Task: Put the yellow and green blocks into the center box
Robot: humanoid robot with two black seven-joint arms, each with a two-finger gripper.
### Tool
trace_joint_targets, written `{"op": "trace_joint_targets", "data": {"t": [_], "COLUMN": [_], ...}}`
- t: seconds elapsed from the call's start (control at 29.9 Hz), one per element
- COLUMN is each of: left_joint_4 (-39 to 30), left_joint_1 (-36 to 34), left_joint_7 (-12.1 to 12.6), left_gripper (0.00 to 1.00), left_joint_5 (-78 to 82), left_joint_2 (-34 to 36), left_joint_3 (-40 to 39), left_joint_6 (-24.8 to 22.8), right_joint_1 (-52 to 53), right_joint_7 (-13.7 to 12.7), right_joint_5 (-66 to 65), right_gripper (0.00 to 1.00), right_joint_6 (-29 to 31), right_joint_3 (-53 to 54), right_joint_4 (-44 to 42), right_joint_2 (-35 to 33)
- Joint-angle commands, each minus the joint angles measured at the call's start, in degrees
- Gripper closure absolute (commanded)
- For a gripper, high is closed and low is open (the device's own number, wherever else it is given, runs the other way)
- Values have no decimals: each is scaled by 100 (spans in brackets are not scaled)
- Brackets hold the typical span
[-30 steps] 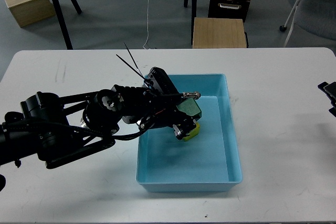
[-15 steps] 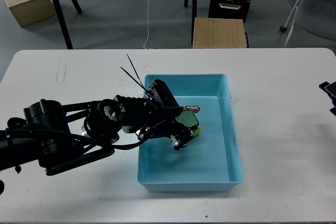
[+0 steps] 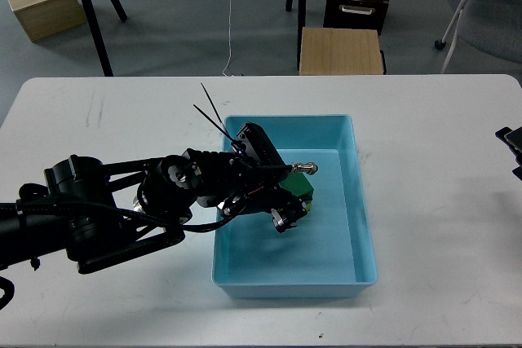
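White table (image 3: 440, 120) fills our view. Our left claw (image 3: 294, 195) reaches into the blue box (image 3: 364, 226) at center; whether its fingers grip the green block (image 3: 299, 187) we cannot tell. A bit of the yellow block shows under the green one now. Our right claw (image 3: 512, 148) waits at 3 o'clock.

No text, label, brand, number or sign can be read on anything in the head view.

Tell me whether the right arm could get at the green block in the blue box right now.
Probably not: the left gripper sits over the green block inside the blue box, and the right arm barely shows at the table's far right edge.
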Motion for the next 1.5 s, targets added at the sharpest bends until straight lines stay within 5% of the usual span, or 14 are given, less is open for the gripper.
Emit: {"op": "trace_joint_targets", "data": {"t": [0.0, 0.27, 0.53, 0.7, 1.0, 1.47], "left_joint_4": [50, 252, 1595, 2642, 3188, 3127], "left_joint_1": [0, -17, 18, 483, 1687, 2075], "left_joint_7": [34, 34, 25, 25, 34, 25], "left_gripper": [0, 0, 0, 1, 1, 1], "left_joint_5": [-79, -105, -333, -1306, -3716, -4622], "left_joint_2": [-7, 28, 106, 457, 871, 880], "left_joint_3": [-106, -1185, -4453, -5563, -5644, -5635], "left_joint_6": [2, 2, 2, 2, 2, 209], "right_joint_1": [1, 1, -8, 1, -8, -16], "right_joint_7": [0, 0, 9, 9, 35, 62], "right_joint_5": [0, 8, 17, 17, 0, -352], "right_gripper": [0, 0, 0, 0, 0, 0], "right_joint_6": [0, 0, 0, 0, 0, 0], "right_joint_3": [33, 51, 121, 182, 244, 201], "right_joint_4": [7, 16, 33, 33, 33, 16], "right_joint_2": [-1, 8, -36, -27, -18, 17]}}
